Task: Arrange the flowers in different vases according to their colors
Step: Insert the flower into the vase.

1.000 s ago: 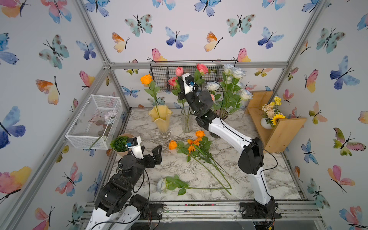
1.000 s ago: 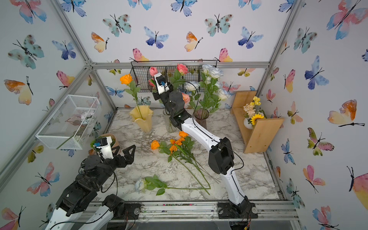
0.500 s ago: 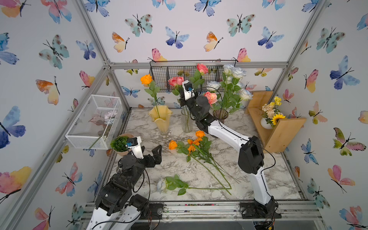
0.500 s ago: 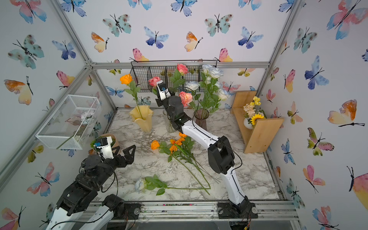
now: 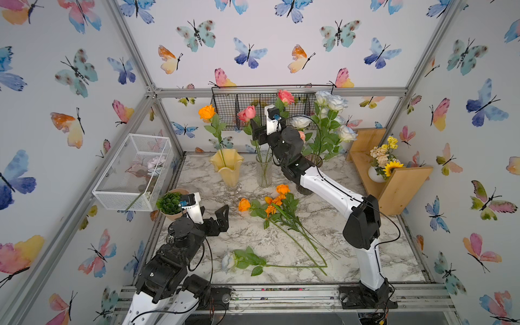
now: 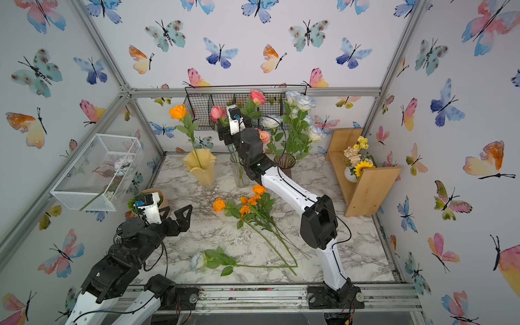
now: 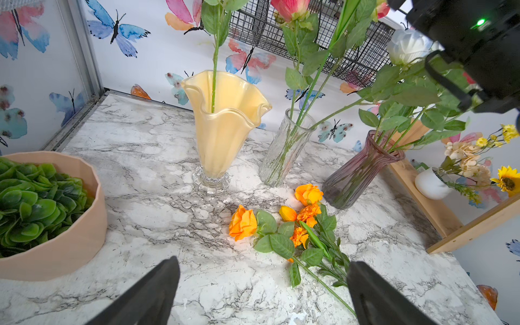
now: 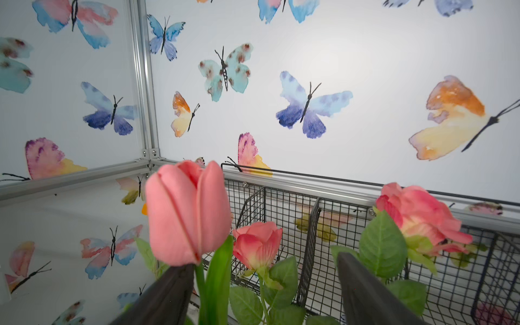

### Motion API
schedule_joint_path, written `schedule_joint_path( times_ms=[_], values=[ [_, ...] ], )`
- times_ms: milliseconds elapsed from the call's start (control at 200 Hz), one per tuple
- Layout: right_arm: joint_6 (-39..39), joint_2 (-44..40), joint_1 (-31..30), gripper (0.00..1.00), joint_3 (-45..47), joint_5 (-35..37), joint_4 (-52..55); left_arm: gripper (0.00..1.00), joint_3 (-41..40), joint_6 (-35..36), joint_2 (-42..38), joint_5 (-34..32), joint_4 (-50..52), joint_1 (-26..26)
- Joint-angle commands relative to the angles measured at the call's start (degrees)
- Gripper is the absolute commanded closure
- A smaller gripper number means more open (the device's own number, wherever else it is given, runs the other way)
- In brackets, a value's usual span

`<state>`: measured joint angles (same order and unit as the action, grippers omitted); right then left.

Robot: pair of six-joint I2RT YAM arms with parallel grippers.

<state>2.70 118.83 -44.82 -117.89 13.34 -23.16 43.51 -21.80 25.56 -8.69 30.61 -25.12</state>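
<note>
Tulip stem [image 8: 200,284] stands upright between my spread right fingers [image 8: 365,292], close beside one; my left fingers [image 7: 146,295], spread too, hold nothing.

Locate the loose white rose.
In both top views the white rose lies flat near the table's front edge, nearer the robot than the orange flowers.

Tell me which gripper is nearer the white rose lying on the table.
Left. The left gripper hangs open well above the table, close behind the white rose; the right gripper is high up among the pink flowers.
</note>
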Motion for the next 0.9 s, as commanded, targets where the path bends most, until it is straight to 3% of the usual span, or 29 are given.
schedule_joint_path(
  times_ms=[0, 195, 380, 551, 701, 891],
  values=[
    [-0.68, -2.29, 0.21, 0.19, -0.01, 2.35, 1.40, 0.01, -0.28, 0.89, -0.07, 1.34, -1.34, 0.34],
    [0.49, 0.89, 0.89, 0.17, -3.25, 5.95, 6.08, 0.01, -0.35, 0.89, 0.10, 1.39, -1.34, 0.41],
    [-0.68, 5.99, 2.40, 0.15, -9.47, 4.24, 10.57, 0.01, -0.31, 0.92, 0.36, 1.34, -1.34, 0.38],
    [-3.67, 13.23, 4.02, 0.14, -22.96, 4.32, 24.47, 0.01, -0.34, 0.82, 0.71, 1.31, -1.26, 0.41],
    [-6.01, 10.22, 4.20, 0.13, -19.68, 0.57, 28.29, 0.01, -0.27, 0.82, 1.31, 1.31, -1.26, 0.37],
    [-10.33, 9.41, 4.56, 0.12, -22.55, -3.94, 40.04, 0.01, -0.01, 0.81, 2.39, 2.31, -1.34, 0.43]
  ],
)
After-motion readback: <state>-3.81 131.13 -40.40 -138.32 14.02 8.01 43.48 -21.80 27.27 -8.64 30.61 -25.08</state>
